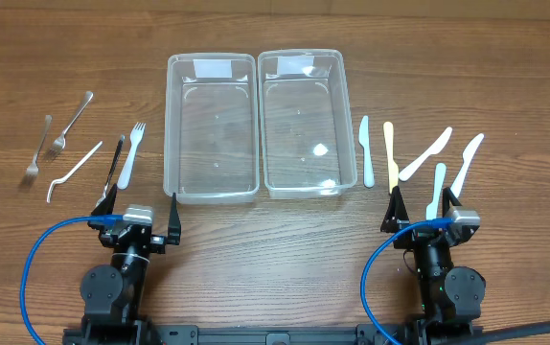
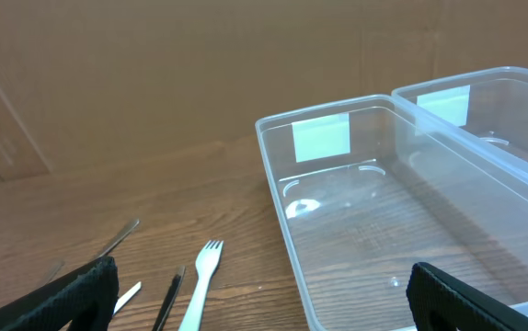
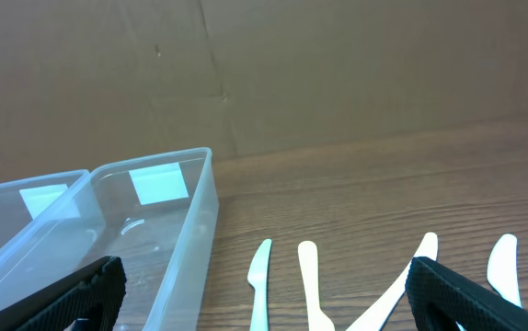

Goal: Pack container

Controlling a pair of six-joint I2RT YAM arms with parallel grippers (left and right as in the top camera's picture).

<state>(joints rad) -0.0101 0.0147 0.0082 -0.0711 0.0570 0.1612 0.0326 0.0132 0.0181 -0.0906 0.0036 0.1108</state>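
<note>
Two clear plastic containers stand side by side at the table's middle, the left container (image 1: 211,129) and the right container (image 1: 302,123), both empty. Several forks lie left of them, among them a white plastic fork (image 1: 130,153) (image 2: 200,280) and a black utensil (image 1: 114,163) (image 2: 170,299). Several plastic knives lie right of them, the nearest a pale blue-white knife (image 1: 367,151) (image 3: 260,280) and a cream knife (image 1: 390,155) (image 3: 312,280). My left gripper (image 1: 141,208) (image 2: 264,303) is open and empty near the front edge. My right gripper (image 1: 422,206) (image 3: 264,299) is open and empty too.
Two metal forks (image 1: 69,123) and a bent white utensil (image 1: 72,172) lie at the far left. More white knives (image 1: 426,153) (image 1: 467,163) lie at the far right. Blue cables loop from both arm bases at the front edge. A cardboard wall stands behind the table.
</note>
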